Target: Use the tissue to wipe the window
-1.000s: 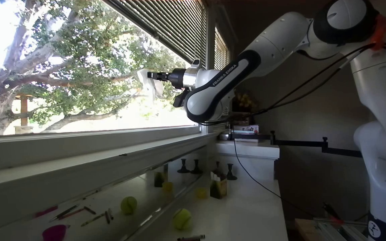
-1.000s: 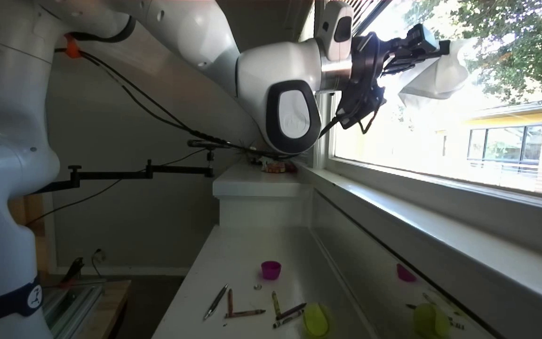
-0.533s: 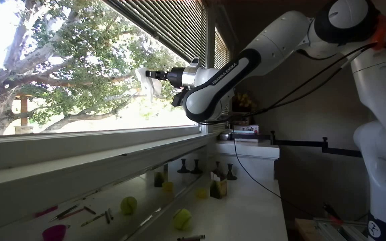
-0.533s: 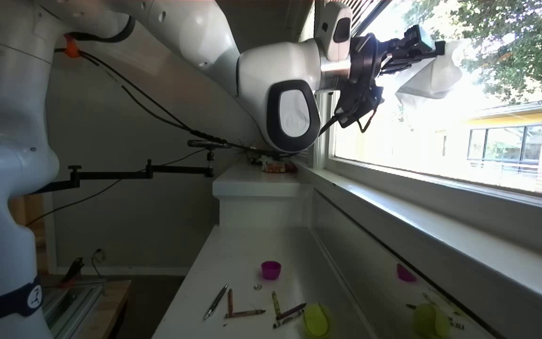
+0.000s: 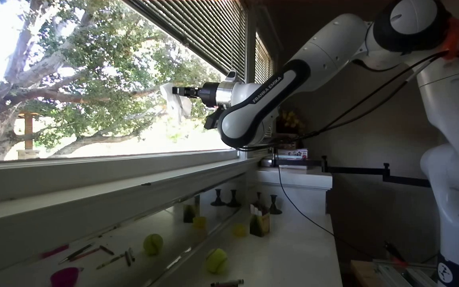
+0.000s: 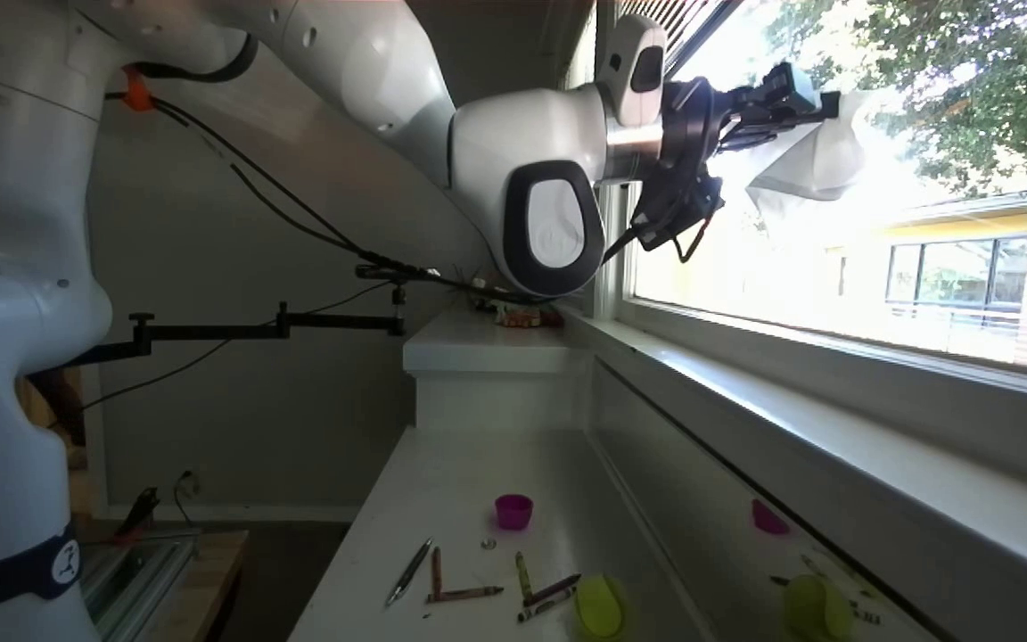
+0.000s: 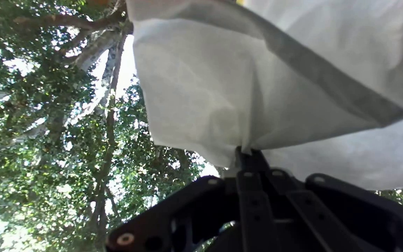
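Observation:
The tissue (image 7: 201,80) is a thin white sheet with folds, fanning out beyond the fingertips in the wrist view. My gripper (image 7: 247,152) is shut on its pinched edge. In both exterior views the tissue (image 5: 177,104) hangs below and ahead of the gripper (image 6: 828,105), in front of the bright window (image 5: 106,99). The hand points level toward the glass, well above the sill. Whether the tissue (image 6: 817,165) touches the pane I cannot tell. Part of the tissue runs out of the wrist view at top and right.
Dark blinds (image 5: 213,36) cover the window's upper part. Below runs a long pale sill (image 6: 799,428), then a white counter (image 6: 469,464) with a purple cup (image 6: 513,512), crayons (image 6: 464,593), a tennis ball (image 5: 216,261) and a small box (image 5: 259,223).
My gripper and the tissue have shifted slightly left in both exterior views, then sunk a little. The grip stays the same. A dark shape has appeared behind the robot's base.

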You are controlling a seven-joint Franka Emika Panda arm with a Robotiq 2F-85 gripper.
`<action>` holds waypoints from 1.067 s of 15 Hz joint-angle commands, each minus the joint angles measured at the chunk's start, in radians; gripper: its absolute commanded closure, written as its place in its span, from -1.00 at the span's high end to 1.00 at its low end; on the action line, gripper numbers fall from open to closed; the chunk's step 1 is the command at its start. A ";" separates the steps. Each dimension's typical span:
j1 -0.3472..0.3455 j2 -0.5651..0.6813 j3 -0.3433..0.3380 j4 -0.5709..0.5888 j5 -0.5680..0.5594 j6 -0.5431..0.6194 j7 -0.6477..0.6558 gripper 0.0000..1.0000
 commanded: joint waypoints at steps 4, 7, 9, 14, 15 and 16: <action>0.000 0.087 0.000 -0.014 0.017 -0.063 0.022 -1.00; -0.001 0.105 -0.003 -0.032 0.021 -0.066 0.017 -1.00; -0.003 0.113 -0.009 -0.043 0.025 -0.066 0.010 -1.00; -0.012 0.082 -0.030 -0.066 0.060 -0.069 0.002 -1.00; -0.013 0.070 -0.035 -0.069 0.073 -0.070 -0.001 -1.00; -0.014 0.063 -0.039 -0.069 0.083 -0.072 -0.001 -1.00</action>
